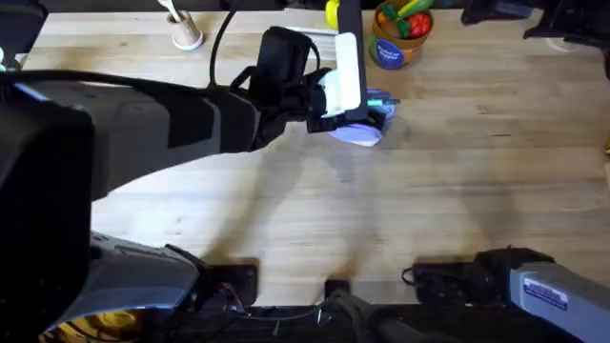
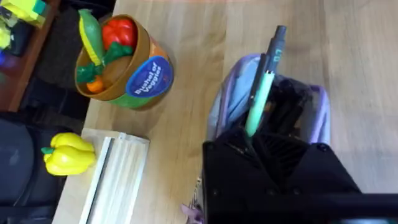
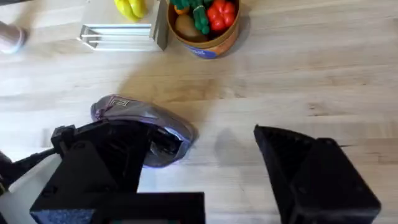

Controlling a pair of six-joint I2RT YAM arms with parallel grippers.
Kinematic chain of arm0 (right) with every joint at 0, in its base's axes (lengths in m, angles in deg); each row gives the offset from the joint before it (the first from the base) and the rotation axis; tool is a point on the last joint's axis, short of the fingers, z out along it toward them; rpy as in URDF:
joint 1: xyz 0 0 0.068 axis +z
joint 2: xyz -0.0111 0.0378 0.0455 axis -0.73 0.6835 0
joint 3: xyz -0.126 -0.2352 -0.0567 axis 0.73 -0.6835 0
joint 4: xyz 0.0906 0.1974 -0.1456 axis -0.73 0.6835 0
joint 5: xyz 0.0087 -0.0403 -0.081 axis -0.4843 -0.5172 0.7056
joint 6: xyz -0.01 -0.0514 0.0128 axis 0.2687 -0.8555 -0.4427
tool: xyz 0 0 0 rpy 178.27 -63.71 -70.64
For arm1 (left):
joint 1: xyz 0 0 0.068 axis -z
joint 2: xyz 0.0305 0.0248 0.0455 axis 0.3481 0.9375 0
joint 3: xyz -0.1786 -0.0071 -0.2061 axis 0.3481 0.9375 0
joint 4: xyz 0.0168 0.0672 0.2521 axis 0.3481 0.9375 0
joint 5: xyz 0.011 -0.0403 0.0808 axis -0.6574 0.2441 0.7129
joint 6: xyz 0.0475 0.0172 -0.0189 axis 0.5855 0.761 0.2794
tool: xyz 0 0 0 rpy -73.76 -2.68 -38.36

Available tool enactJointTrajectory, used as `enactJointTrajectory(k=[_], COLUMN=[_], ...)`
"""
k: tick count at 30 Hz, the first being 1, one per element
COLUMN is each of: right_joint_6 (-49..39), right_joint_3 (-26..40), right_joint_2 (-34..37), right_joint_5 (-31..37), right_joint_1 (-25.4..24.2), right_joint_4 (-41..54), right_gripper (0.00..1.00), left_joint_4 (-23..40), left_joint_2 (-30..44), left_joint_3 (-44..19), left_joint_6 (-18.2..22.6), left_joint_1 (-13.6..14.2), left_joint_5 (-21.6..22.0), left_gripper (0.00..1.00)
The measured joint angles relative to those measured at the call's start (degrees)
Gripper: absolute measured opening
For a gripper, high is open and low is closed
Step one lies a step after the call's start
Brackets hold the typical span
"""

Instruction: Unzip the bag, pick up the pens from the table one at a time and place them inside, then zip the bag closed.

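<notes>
Pale wooden table [image 1: 457,181] carries the lavender bag [image 2: 314,115], unzipped, near the veggie tub [image 2: 124,68]. Left gripper [image 2: 252,134] pinches a green pen [image 2: 261,93] over the bag's mouth; right gripper [image 3: 230,168] stands spread well away from the bag.

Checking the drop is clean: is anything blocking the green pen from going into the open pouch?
Nothing visible does. The left gripper holds the green pen directly over the lavender pouch, whose mouth gapes open beneath it, dark pens already inside.

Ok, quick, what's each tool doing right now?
Left tool: closed on the green pen, over the open bag.
Right tool: open, holding nothing.
</notes>
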Motion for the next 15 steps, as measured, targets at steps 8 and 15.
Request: enactJointTrajectory(k=[8, 15], right_joint_6=[0.65, 0.66], right_joint_3=[0.00, 0.00], right_joint_2=[0.01, 0.01], right_joint_5=[0.00, 0.00], right_joint_1=[0.00, 0.00], right_joint_4=[0.00, -0.01], right_gripper=[0.997, 0.997], left_joint_4=[12.00, 21.47], left_joint_2=[0.02, 0.00], left_joint_3=[-5.92, -9.11], left_joint_6=[16.14, 26.97], left_joint_1=[-0.14, -0.03], left_joint_5=[8.71, 10.60], left_gripper=[0.041, 0.041])
